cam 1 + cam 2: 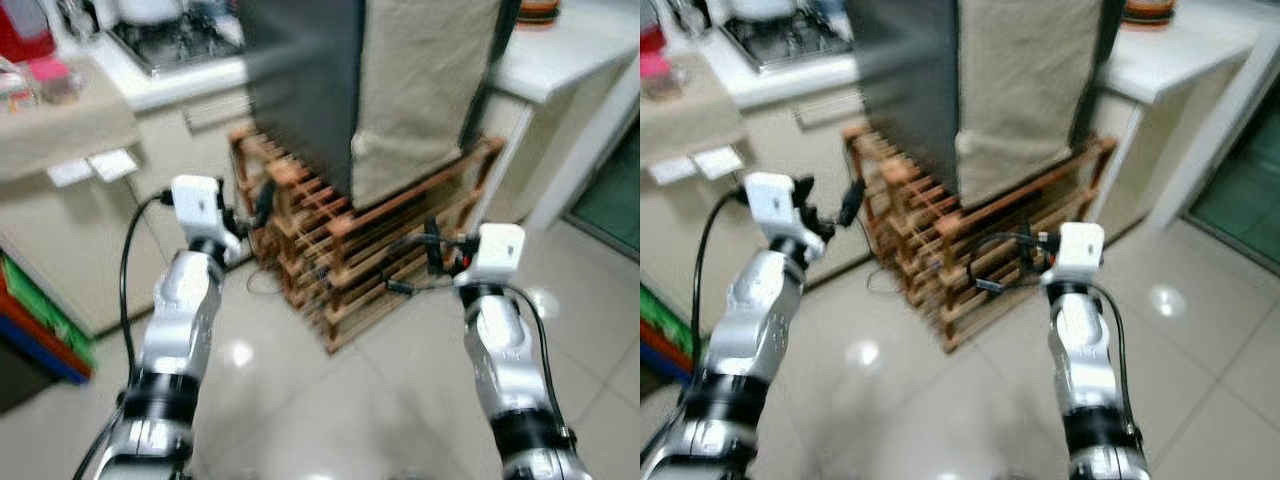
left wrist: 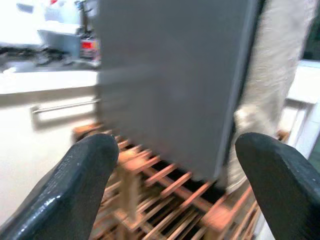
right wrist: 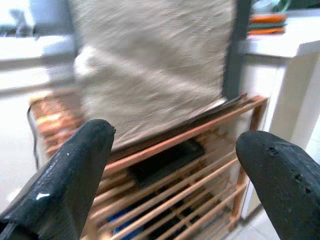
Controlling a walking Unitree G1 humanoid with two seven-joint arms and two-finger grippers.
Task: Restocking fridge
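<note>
Directly ahead, on a wooden slatted rack, stands the fridge: dark grey, with a beige cloth draped over its right face. Door appears shut; no handle can be made out through the motion blur. No restocking items are visible in either claw.

Risks, judged from this frame:
- Both arms are raised close to the rack. A further step forward could drive the fingers into the slats, since the rack juts nearer than the fridge body.
- A loose cable lies on the floor by the rack's near left corner; a foot could catch it.
- The cloth could snag a finger if a claw reaches for the door edge on that side.
- Blur suggests the head is moving, so any reach now would be poorly aimed.

Left gripper: fingers spread wide, holding nothing, touching nothing, pointed at the fridge's grey face above the rack.

Right gripper: fingers likewise wide apart, empty, aimed at the cloth's lower edge and the rack's top rail; no contact.

White counter stands far right.
</note>
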